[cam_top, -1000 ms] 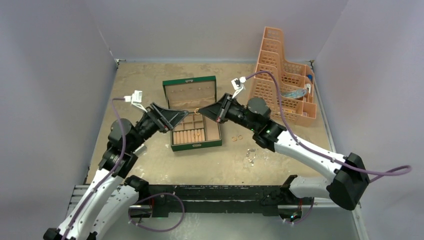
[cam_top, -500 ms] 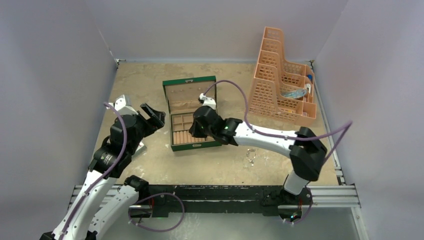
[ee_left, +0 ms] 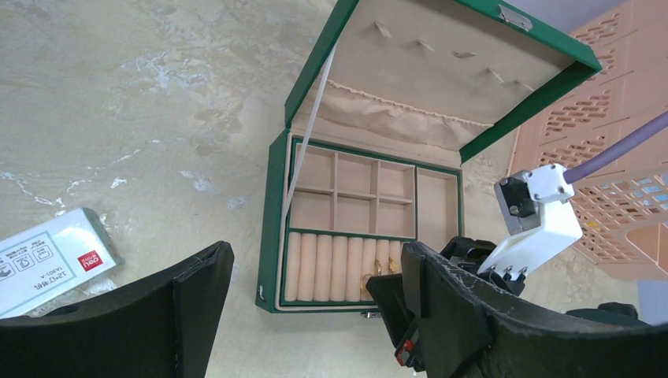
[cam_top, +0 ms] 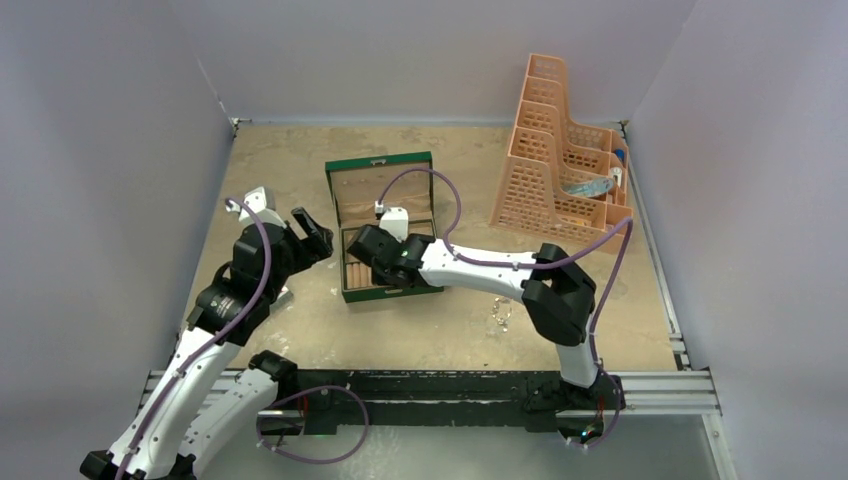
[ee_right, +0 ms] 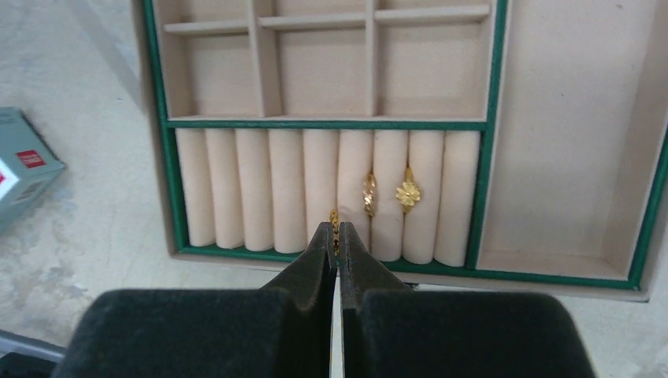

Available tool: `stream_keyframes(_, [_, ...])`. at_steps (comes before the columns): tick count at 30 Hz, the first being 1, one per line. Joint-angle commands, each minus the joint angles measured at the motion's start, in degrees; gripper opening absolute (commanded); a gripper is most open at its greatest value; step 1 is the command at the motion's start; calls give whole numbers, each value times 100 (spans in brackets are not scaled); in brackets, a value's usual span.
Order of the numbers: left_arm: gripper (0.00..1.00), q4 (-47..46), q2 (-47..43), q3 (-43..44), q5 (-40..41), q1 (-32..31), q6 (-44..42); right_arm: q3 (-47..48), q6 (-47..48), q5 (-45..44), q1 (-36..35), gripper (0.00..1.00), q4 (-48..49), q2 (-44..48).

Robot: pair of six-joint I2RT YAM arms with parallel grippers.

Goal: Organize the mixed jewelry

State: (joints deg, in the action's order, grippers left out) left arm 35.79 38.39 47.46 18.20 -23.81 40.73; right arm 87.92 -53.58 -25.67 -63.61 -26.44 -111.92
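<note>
"Right wrist view: what's the right claw (ee_right: 336, 236) doing?"
"Reached over the box (ee_right: 327, 124), pinching a gold ring (ee_right: 334, 219) at its rolls, lower centre. Sandy tabletop (cam_top: 290, 160), grey walls (cam_top: 430, 50); left claw (ee_left: 315, 252) apart."

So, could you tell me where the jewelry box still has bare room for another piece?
Bare: the small compartments behind the ring rolls, the long compartment at right, and the left-hand rolls. Crowded: the right-hand rolls, where two gold rings sit and the right gripper pinches a third ring.
</note>
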Motion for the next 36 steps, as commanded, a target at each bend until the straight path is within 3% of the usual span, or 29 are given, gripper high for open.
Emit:
stream_keyframes(1, [79,-42,-61,167,0,-9,-162,392,-345,-589,-19,0,-689,36])
stream_keyframes(36, [79,-20,-62,149,9,-9,-153,747,-47,-538,-19,0,-333,-567])
